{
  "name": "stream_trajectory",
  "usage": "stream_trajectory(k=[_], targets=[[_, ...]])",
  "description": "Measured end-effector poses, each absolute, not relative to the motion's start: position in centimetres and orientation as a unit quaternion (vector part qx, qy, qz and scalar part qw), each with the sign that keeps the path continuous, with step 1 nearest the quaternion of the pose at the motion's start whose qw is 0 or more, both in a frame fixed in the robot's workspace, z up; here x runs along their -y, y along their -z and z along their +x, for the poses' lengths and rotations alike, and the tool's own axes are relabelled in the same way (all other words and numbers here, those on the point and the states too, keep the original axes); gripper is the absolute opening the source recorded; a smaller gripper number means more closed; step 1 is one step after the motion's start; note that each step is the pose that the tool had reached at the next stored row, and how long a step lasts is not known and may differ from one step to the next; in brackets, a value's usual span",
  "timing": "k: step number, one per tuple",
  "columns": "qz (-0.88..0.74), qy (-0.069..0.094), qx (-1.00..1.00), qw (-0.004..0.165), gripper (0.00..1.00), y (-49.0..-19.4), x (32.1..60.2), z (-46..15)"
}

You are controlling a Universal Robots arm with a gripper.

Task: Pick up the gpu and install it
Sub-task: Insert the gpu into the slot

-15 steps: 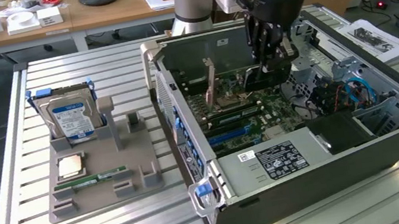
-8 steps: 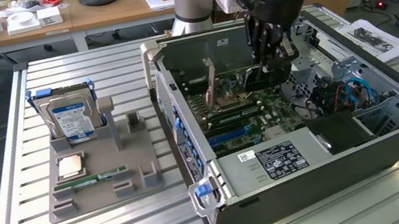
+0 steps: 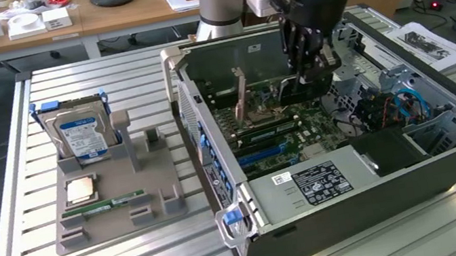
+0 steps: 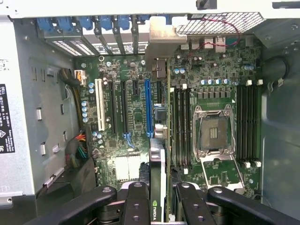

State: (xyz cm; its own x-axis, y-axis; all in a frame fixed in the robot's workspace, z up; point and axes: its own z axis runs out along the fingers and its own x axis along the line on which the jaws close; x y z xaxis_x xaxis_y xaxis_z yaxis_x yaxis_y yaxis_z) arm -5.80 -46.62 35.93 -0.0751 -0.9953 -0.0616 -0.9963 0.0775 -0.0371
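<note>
The gpu (image 4: 160,180) is seen edge-on in the wrist view, a thin card with a green logo near my fingers (image 4: 136,201) and a silver end bracket (image 4: 161,44) by the rear slot openings. My gripper (image 4: 161,206) is shut on it. The card stands upright over the motherboard, just beside the long blue slot (image 4: 148,108); whether it is seated I cannot tell. In the exterior view my gripper (image 3: 311,73) reaches down into the open computer case (image 3: 361,217), with the gpu (image 3: 291,94) as a dark plate under it.
Beside the card are the empty CPU socket (image 4: 213,133) and memory slots (image 4: 180,126). The case walls close in on all sides. At the exterior view's left, a grey holder (image 3: 149,182) carries a hard drive (image 3: 83,137), a CPU (image 3: 80,189) and a green memory stick (image 3: 108,205).
</note>
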Motion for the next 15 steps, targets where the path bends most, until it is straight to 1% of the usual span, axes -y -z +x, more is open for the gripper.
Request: stream_trajectory(k=[15], targets=[[-0.679, -0.007, -0.733, 0.035, 0.27, -33.3, 46.6, -6.1]])
